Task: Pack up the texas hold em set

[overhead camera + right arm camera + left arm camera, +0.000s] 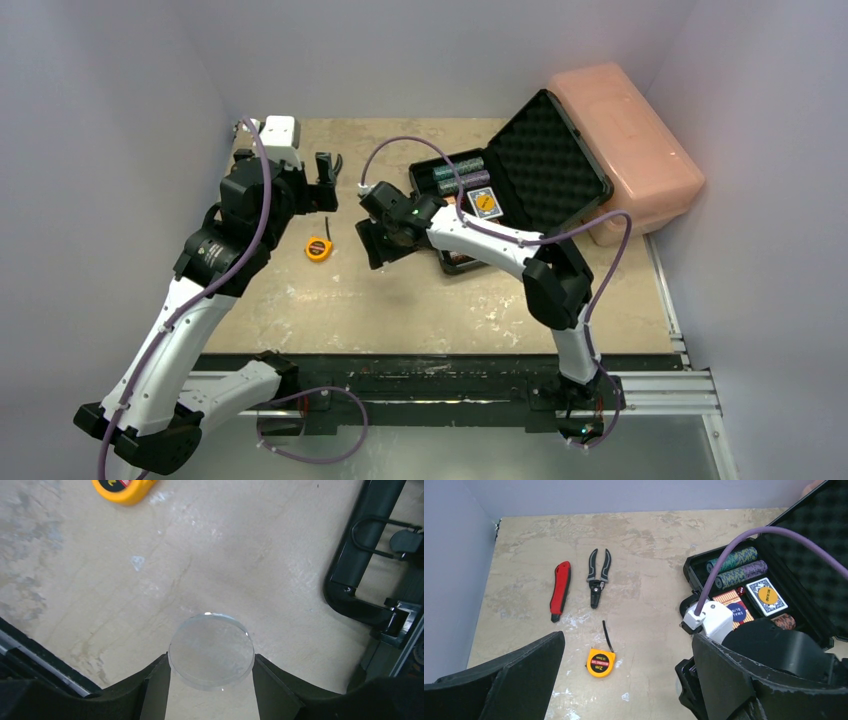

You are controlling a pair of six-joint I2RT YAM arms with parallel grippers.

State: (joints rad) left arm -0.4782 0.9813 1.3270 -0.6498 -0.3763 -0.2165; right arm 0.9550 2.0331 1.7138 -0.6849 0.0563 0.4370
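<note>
The black briefcase (425, 175) lies open at the back right, its egg-crate foam lid (545, 150) raised. Inside it are three chip stacks (734, 565), a blue card deck (766, 596), a red deck (724, 599) with a round blue button (739, 611) on it, and a red die (740, 590). My right gripper (211, 680) is shut on a clear round button (211, 650), held by its edges above the bare table, left of the case (375, 240). My left gripper (624, 690) is open and empty, raised over the table's left side.
A yellow tape measure (600, 662) lies on the table between the arms. Pliers (598, 577) and a red folding knife (560, 590) lie at the back left. A pink plastic box (625, 140) stands behind the case. A black bracket (360, 570) is near the right gripper.
</note>
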